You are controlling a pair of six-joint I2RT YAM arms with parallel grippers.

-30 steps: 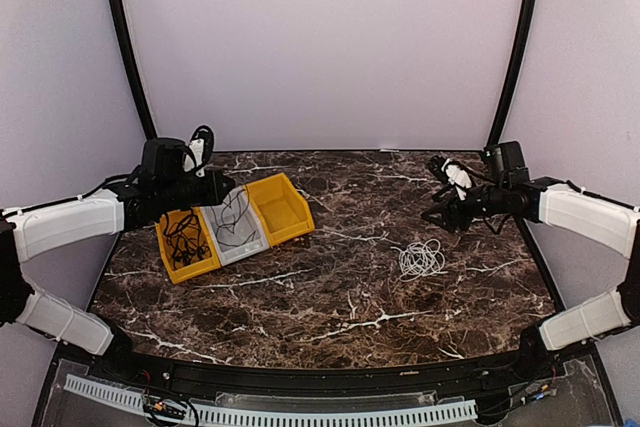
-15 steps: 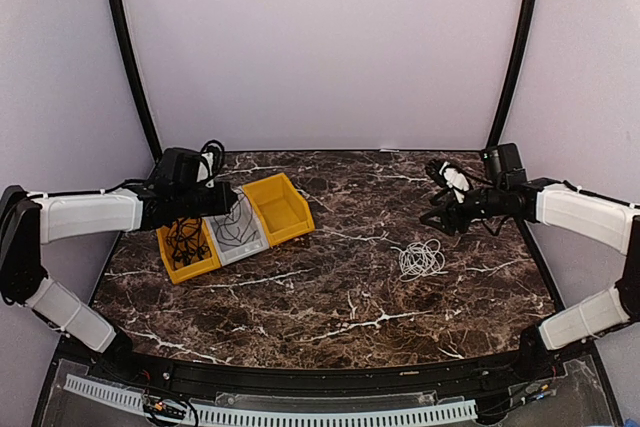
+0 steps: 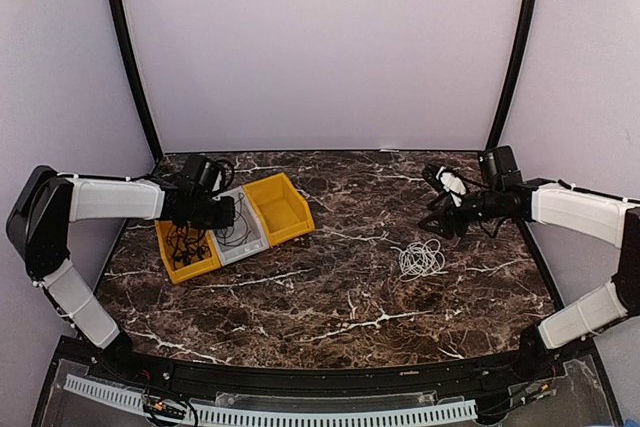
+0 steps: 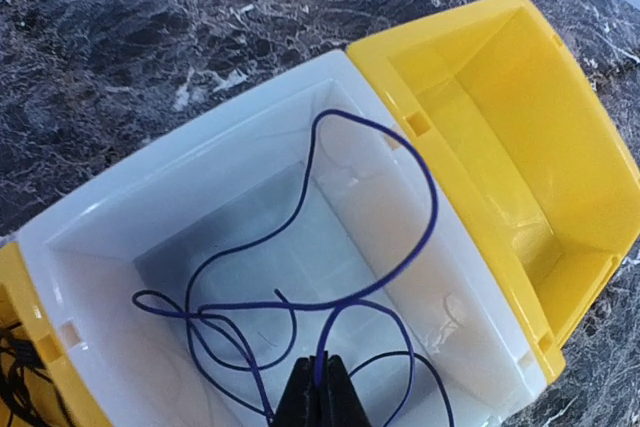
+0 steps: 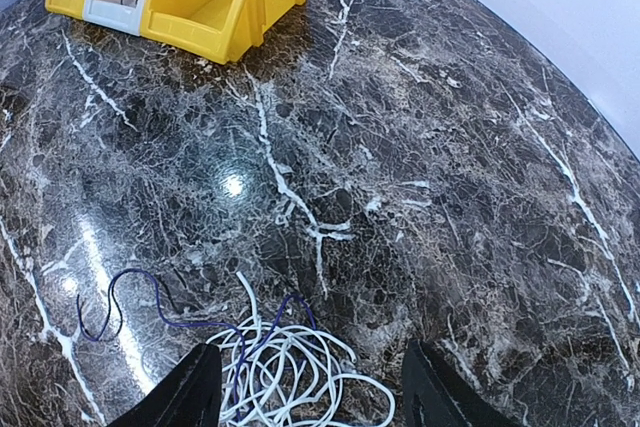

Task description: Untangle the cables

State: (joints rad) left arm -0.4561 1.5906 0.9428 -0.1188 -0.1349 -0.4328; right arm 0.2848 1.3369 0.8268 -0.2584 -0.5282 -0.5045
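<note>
My left gripper is shut on a thin dark blue cable, whose loops hang into the white bin. In the top view the left gripper sits just over that white bin. Black cables lie in the yellow bin to its left. A tangle of white cables lies on the table at the right. My right gripper is open and empty above and behind it. In the right wrist view the white tangle has a dark blue cable running through it, between my spread fingers.
Three bins stand in a row at the back left: yellow, white, and an empty yellow one, which is also in the left wrist view. The dark marble table ends at black frame posts and pale walls.
My left arm has moved down, bringing the held cable from above the bins into the white bin. My right gripper has barely moved.
</note>
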